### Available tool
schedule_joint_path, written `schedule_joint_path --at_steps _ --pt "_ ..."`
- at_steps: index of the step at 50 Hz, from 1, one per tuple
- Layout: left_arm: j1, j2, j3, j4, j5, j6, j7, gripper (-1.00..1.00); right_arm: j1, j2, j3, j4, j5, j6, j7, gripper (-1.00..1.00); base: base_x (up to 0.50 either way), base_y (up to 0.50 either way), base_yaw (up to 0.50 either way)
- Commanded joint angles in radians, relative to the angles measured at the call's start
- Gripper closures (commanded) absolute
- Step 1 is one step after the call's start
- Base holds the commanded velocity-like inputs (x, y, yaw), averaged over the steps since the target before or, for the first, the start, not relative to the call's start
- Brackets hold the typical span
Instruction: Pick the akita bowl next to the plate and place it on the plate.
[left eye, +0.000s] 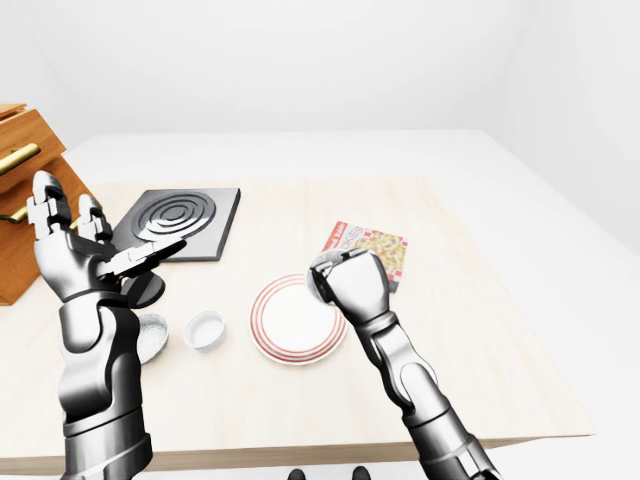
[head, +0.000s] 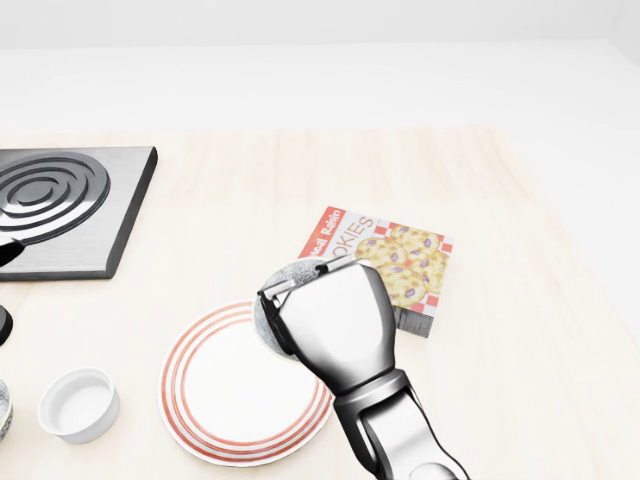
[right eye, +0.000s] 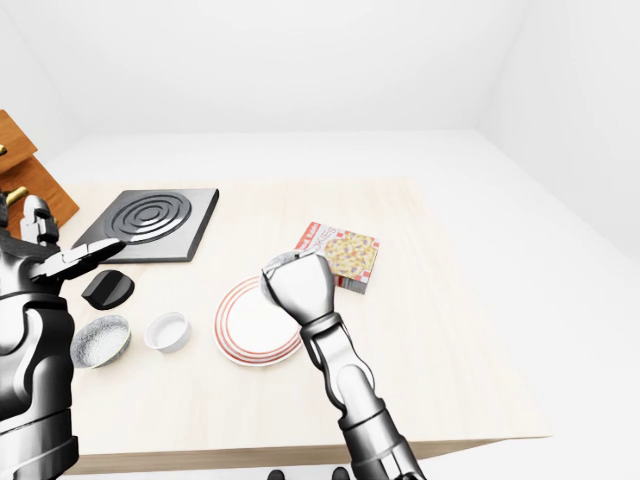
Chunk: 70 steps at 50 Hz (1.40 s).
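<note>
The akita bowl (head: 296, 268), grey and patterned, is held in my right hand (head: 290, 305), whose fingers are shut round its rim. Bowl and hand hover above the right edge of the white plate with red rings (head: 215, 390), which lies on the pale wooden table in the lower middle of the head view. The hand hides most of the bowl. My left hand (left eye: 85, 250) is raised at the far left of the left-eye view, fingers spread open and holding nothing, well away from the plate.
A cookie box (head: 400, 262) lies right of the plate. A small white ramekin (head: 78, 402) stands to its left, with a second grey bowl (right eye: 100, 340) and a black object (right eye: 108, 288) beyond. A stove burner (head: 60, 200) sits upper left, a wooden cabinet (left eye: 20, 200) beside it.
</note>
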Motion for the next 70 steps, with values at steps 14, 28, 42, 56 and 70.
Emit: schedule_joint_path --at_steps 14,28,42,56,70 --pt "0.0 0.0 -0.004 0.023 0.002 0.0 -0.005 -1.0 -0.035 0.057 0.06 0.113 -0.055 0.0 -0.094 1.0 0.0 0.0 0.0" --pt "0.001 -0.001 -0.003 0.025 0.004 0.0 -0.007 -1.0 -0.052 0.071 0.075 0.199 -0.086 0.0 -0.138 1.0 0.0 0.0 0.0" --pt "0.001 0.002 0.001 0.01 -0.003 0.0 -0.002 -1.0 -0.087 0.087 0.074 0.285 -0.094 0.0 -0.154 1.0 0.0 0.0 0.0" --pt "-0.001 0.002 0.0 0.016 -0.004 0.0 -0.003 -1.0 -0.167 0.099 0.052 0.441 -0.111 0.0 -0.173 1.0 0.0 0.0 0.0" --pt "0.002 -0.001 -0.001 0.007 -0.003 0.0 0.0 -1.0 -0.213 0.112 0.048 0.539 -0.137 0.0 -0.173 1.0 0.0 0.0 0.0"
